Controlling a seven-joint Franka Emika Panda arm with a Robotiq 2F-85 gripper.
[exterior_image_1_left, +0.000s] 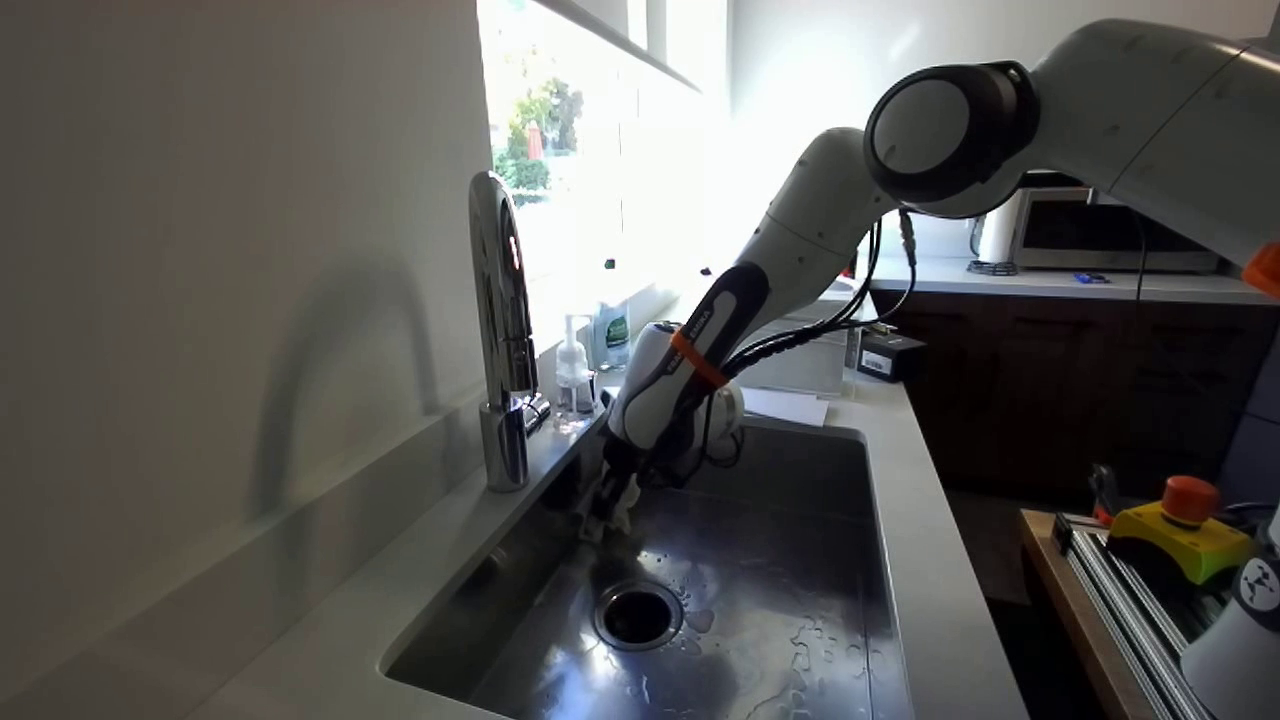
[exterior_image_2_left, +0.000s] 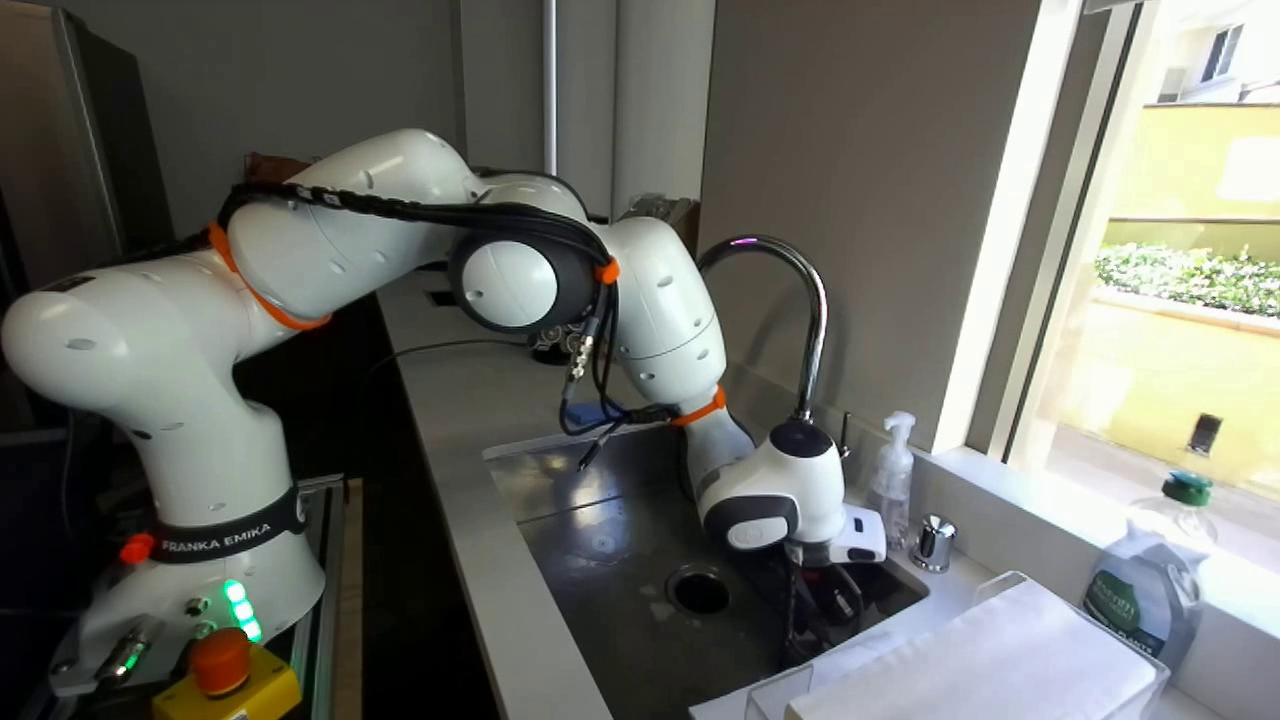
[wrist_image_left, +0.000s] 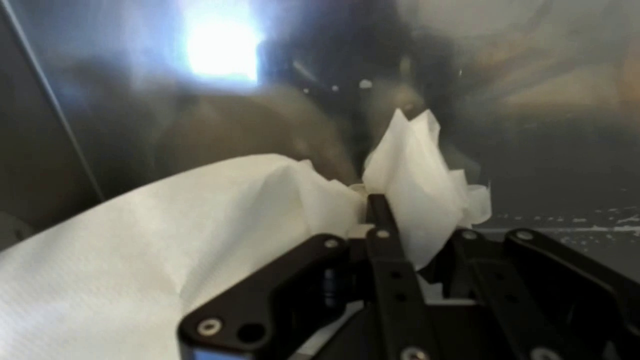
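My gripper (wrist_image_left: 411, 220) is shut on a crumpled white paper towel (wrist_image_left: 420, 185) in the wrist view. The towel bunches up between the fingers and hides the right fingertip. A wide loose part of it spreads to the lower left. In an exterior view the gripper (exterior_image_1_left: 603, 505) points down inside the steel sink (exterior_image_1_left: 770, 580), close to its wall on the faucet side, with a bit of the towel (exterior_image_1_left: 627, 505) showing. In an exterior view the gripper (exterior_image_2_left: 825, 600) is dark and partly hidden below the wrist. I cannot tell whether the towel touches the sink.
A chrome faucet (exterior_image_1_left: 500, 330) rises beside the sink. A pump soap bottle (exterior_image_1_left: 573, 365), a dish soap bottle (exterior_image_2_left: 1150, 580) and a chrome cap (exterior_image_2_left: 935, 543) stand near the window. A clear holder of white paper towels (exterior_image_2_left: 980, 660) sits at the sink's end. The drain (exterior_image_1_left: 638, 615) is in the sink floor.
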